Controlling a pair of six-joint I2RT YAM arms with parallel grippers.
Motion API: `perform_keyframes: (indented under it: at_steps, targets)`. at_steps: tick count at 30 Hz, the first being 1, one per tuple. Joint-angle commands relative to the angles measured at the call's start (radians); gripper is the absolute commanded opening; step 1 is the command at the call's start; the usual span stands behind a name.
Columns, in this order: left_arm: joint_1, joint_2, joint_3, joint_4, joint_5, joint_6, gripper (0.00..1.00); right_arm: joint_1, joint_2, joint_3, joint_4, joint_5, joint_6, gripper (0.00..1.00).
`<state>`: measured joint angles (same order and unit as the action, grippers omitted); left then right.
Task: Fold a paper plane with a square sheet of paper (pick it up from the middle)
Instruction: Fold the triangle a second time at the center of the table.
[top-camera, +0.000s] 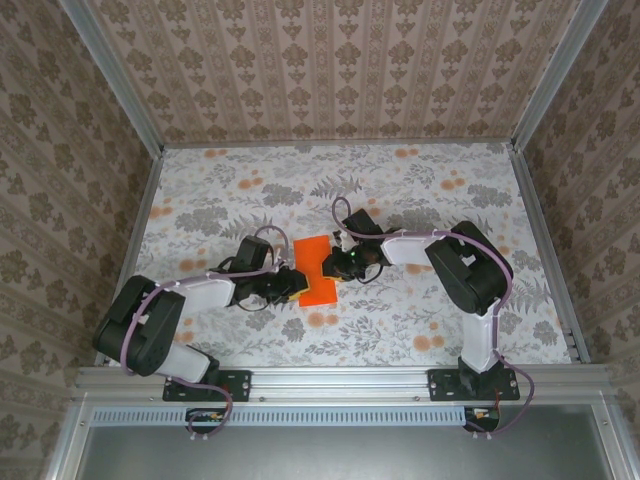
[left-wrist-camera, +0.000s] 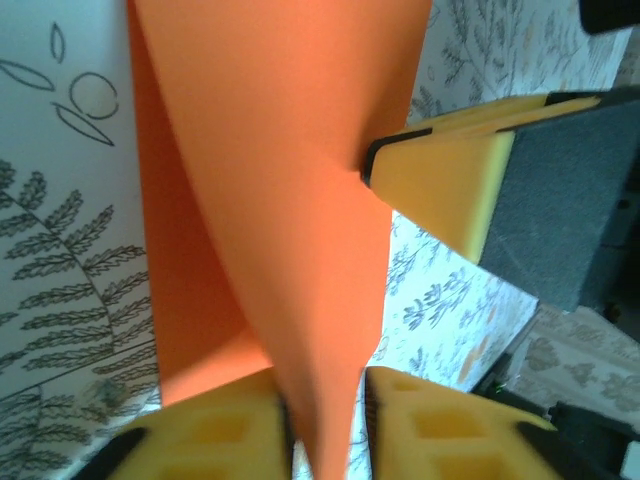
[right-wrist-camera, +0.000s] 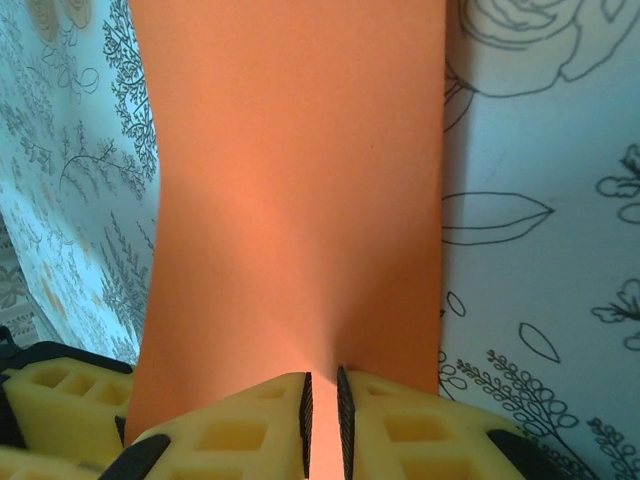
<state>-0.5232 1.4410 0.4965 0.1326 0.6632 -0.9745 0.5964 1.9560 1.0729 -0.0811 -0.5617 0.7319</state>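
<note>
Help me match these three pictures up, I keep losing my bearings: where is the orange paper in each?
Top view: orange paper mid-table, between the left gripper and right gripper.
Left wrist: the paper runs down the middle, narrowing between yellow fingers at the bottom.
Right wrist: a wide band down the centre, pinched by yellow fingers at the bottom.
Shared landmark: the flower-printed tabletop around it.

Bright, even light, soft shadows; the paper (left-wrist-camera: 280, 200) blurs near the wrist cameras.
</note>
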Motion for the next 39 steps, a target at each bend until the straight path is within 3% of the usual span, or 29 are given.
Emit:
perform_keyframes:
  at_steps: [1,11,20,30,39]
  targets:
    - [-0.006,-0.045,0.005,0.052,0.041,-0.017,0.36,0.01,0.04,0.006,-0.093,0.064,-0.022,0.19]
    - [-0.008,-0.018,0.03,0.121,0.076,-0.025,0.41,0.014,0.046,0.018,-0.123,0.083,-0.031,0.19]
    - [-0.008,0.133,0.058,0.25,0.065,-0.083,0.43,0.014,0.017,0.028,-0.103,0.029,-0.022,0.2]
    - [0.002,0.171,0.053,0.266,0.057,-0.09,0.45,-0.035,-0.147,-0.039,-0.049,0.018,-0.004,0.33]
    - [0.005,0.176,0.047,0.253,0.048,-0.083,0.35,-0.032,-0.175,-0.08,-0.016,-0.082,-0.077,0.39]
